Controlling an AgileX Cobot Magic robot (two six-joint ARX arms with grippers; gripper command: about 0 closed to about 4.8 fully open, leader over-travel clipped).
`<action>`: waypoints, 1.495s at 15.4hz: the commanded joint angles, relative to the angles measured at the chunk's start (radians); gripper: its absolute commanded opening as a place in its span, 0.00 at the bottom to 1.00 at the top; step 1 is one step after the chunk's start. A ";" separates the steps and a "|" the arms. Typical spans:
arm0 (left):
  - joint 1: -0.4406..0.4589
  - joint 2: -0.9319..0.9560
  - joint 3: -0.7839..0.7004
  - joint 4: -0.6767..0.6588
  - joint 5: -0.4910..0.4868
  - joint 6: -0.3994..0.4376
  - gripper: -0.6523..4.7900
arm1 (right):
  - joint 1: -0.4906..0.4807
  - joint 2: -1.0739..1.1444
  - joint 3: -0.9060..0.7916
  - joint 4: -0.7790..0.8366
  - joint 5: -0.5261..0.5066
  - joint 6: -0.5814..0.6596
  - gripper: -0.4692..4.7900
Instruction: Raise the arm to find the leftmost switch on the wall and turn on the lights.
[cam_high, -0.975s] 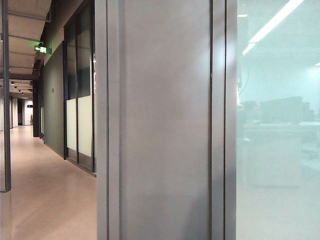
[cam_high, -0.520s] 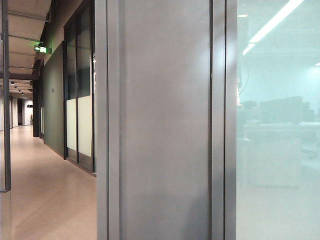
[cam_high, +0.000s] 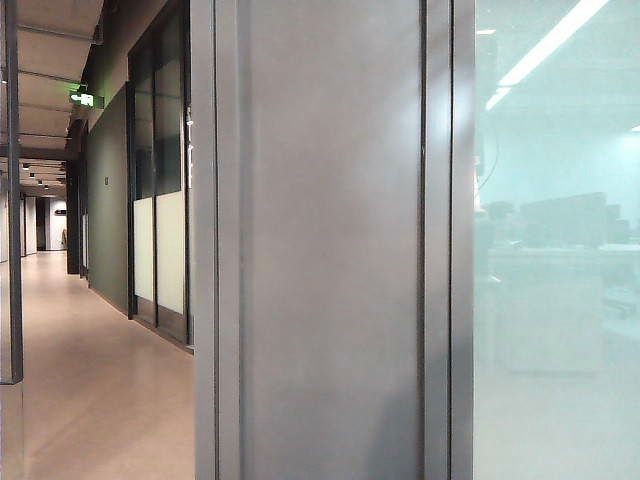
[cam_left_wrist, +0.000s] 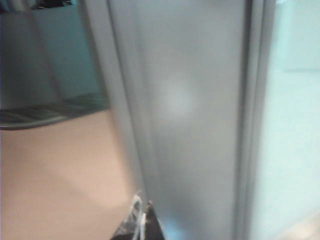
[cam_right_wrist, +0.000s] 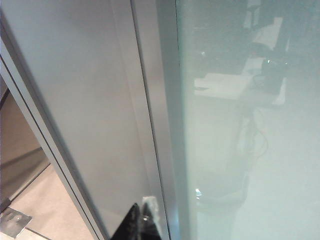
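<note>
No switch shows in any view; the leftmost switch is out of view. A plain grey wall panel (cam_high: 330, 240) fills the middle of the exterior view, and neither arm appears there. In the left wrist view my left gripper (cam_left_wrist: 142, 212) has its fingertips pressed together, shut on nothing, close in front of the same grey panel (cam_left_wrist: 185, 100). In the right wrist view my right gripper (cam_right_wrist: 141, 212) is likewise shut and empty, its tips near the panel's metal edge strip (cam_right_wrist: 160, 115) beside frosted glass (cam_right_wrist: 250, 125).
A corridor with a tan floor (cam_high: 90, 370) runs off on the left, past dark glass doors (cam_high: 160, 180) and a green exit sign (cam_high: 85, 98). Frosted glass (cam_high: 555, 240) on the right shows an office with desks behind it.
The exterior view has shifted very slightly; the panel's edges sit a touch further right. Nothing else differs.
</note>
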 joint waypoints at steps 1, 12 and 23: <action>0.204 -0.043 0.005 0.024 0.048 -0.078 0.11 | 0.000 -0.001 0.004 0.011 -0.001 0.001 0.09; 0.545 -0.311 -0.409 0.338 0.024 -0.152 0.11 | 0.000 -0.001 0.004 0.011 -0.001 0.001 0.09; 0.422 -0.415 -0.718 0.396 -0.031 -0.218 0.11 | 0.000 -0.001 0.004 0.011 -0.002 0.000 0.09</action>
